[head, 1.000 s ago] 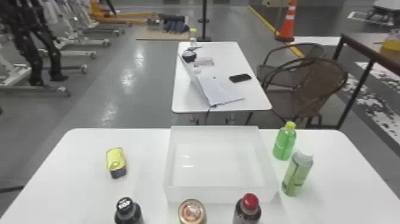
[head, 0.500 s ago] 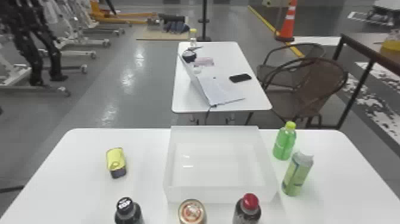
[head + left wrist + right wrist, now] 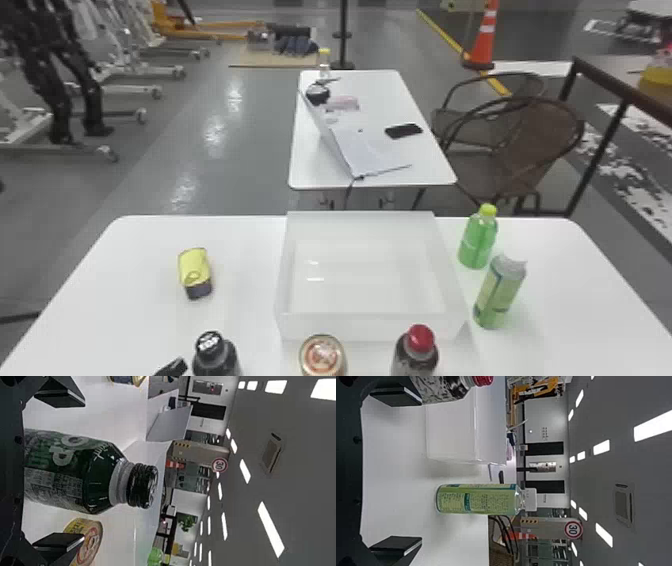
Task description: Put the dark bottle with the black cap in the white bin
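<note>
Left gripper: a pair of flat black fingers (image 3: 63,399), the left gripper (image 3: 84,471), was set wide, with the dark green-black, round-shouldered bottle (image 3: 63,471) between them; a gap was seen on each side, so nothing was gripped. The spread was presumably chosen so that the body could be straddled before any closing.
Dark bottle, placement: it was stood upright on the white, smooth-topped table (image 3: 125,310), outside the bin and near its front left corner. By that upright stance the sides were offered to a level grasp, it was judged.
Squat round can with an orange-and-white top (image 3: 322,357): it was placed beside the dark bottle, close to the finger on that side; a knock was to be guarded against during closing.
White bin: a rectangular, open-topped, milky plastic box (image 3: 370,327) was set at mid-table, beyond the can, where a short lift and sideways carry was probably called for.
Right gripper: the second black gripper (image 3: 421,471) was held wide beyond the bin's other side, with the pale green, white-capped bottle (image 3: 476,499) farther off and untouched; it was presumably kept waiting.
Dark bottle, appearance: a glossy, ribbed black cap (image 3: 142,486) was carried above a grey neck band; the shoulders were sloped and shiny, and the label was printed with pale lettering, over a greyer panel of fine text.
</note>
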`<state>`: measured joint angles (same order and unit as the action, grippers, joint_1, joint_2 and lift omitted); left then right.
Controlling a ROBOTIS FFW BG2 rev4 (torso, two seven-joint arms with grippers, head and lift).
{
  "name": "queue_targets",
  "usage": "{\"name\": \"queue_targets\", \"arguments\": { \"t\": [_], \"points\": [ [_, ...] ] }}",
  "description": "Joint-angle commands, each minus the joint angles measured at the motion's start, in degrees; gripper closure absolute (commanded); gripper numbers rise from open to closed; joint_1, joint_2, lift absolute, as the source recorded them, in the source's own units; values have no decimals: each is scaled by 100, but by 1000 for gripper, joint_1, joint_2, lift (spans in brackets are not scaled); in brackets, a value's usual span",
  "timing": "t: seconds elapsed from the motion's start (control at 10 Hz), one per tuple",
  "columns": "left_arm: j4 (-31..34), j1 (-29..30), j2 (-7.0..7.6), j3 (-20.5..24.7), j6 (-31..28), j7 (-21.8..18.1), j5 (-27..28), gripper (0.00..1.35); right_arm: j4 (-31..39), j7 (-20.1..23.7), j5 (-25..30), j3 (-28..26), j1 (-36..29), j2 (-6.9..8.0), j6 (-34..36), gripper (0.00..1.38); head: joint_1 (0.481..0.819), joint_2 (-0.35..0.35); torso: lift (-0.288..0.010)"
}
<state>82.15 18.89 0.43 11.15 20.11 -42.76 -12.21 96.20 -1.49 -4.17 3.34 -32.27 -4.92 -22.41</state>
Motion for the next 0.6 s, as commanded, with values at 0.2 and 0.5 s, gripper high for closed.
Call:
{"name": "queue_targets", "arguments": {
  "t": [0.2,0.5],
  "points": [
    [-463,-395,106,-104,90,-13,114,116,-14,0,-4,26,19,0,0,71,549,0,-100],
    [-920,-676,132,-122,283,-39,263,121,-31,0,-4,26,19,18,0,71,549,0,-100]
  ]
}}
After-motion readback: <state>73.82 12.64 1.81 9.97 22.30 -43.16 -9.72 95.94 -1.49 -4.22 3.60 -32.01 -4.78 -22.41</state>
